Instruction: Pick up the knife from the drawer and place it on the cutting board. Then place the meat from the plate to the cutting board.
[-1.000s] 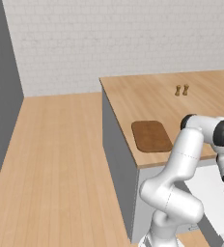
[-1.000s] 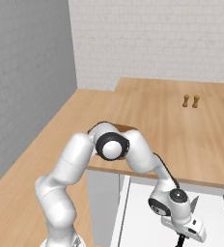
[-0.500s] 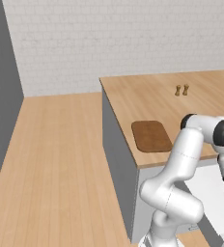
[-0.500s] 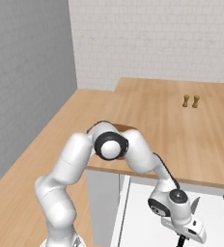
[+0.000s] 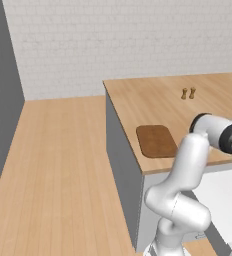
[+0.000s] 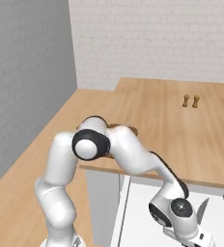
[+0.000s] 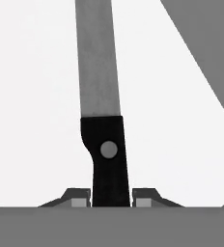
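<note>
The knife (image 7: 100,96) is held up off the floor of the open white drawer (image 6: 143,207), its grey blade pointing away from my hand and its black handle nearest. My gripper (image 7: 111,198) has risen from the drawer floor, its two fingertips (image 7: 77,198) pressed against either side of the handle, shut on it. In the right base view the blade tip (image 6: 201,211) pokes out past my wrist. The dark-brown cutting board (image 5: 157,140) rests on the tan counter near its front edge, above the drawer; its edge (image 6: 129,129) peeks from behind my arm. The meat and the plate are out of view.
Two small wooden shakers (image 5: 188,93) stand farther back on the countertop (image 6: 191,130). A white brick wall closes the back. Open wooden floor (image 5: 58,170) stretches left of the cabinet, and my own arm arches over the counter's front edge.
</note>
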